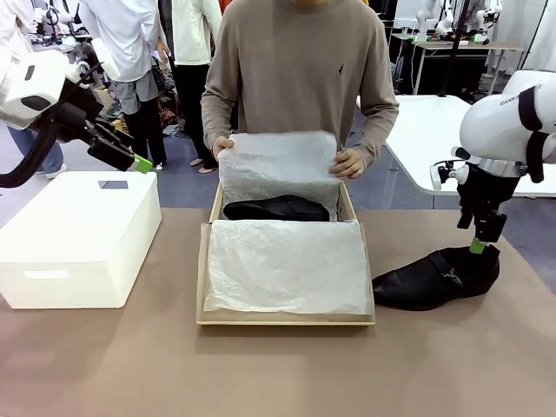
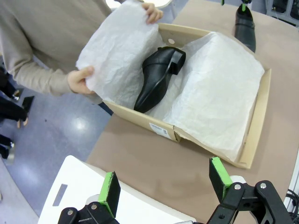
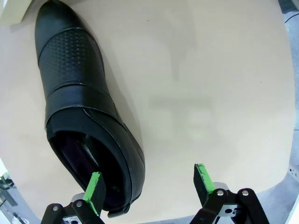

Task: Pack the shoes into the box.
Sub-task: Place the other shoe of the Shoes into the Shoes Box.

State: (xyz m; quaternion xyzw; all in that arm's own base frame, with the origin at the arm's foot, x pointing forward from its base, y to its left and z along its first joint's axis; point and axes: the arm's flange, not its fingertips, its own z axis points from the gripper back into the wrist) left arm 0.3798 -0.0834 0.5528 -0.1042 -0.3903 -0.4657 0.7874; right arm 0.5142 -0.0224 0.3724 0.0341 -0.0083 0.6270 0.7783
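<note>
1. Here's the cardboard shoebox (image 1: pixel 287 320), open in the middle of the brown table (image 1: pixel 278 373); white tissue paper (image 1: pixel 287 265) lies flat over its near part.
2. The first shoe (image 1: pixel 276 208), glossy black, is already down in the far part of the shoebox, resting on the tissue; its toe points to the robot's left and its heel to the right.
3. The person stands at the far side with a sheet of tissue raised behind that shoe; one hand (image 1: pixel 224 146) pinches the sheet's edge at one corner; the other hand (image 1: pixel 350 162) grips the opposite corner.
4. The second shoe (image 1: pixel 434 278) is out on the table, just beside the shoebox on the robot's right; its toe is toward the box and its heel away from it.
5. The right gripper (image 3: pixel 148 175) is right at that shoe's heel end, fingers spread wide; one green pad (image 3: pixel 96 186) sits over the shoe's opening and the other over bare table, so the shoe's side wall falls between them; the jaws aren't pressed on it, and I can't tell whether a pad touches the leather.
6. The left gripper (image 2: pixel 164 175) hangs above the white storage box (image 1: pixel 78 234) on the robot's left, well apart from the shoebox; its fingers are spread, with nothing between them.
</note>
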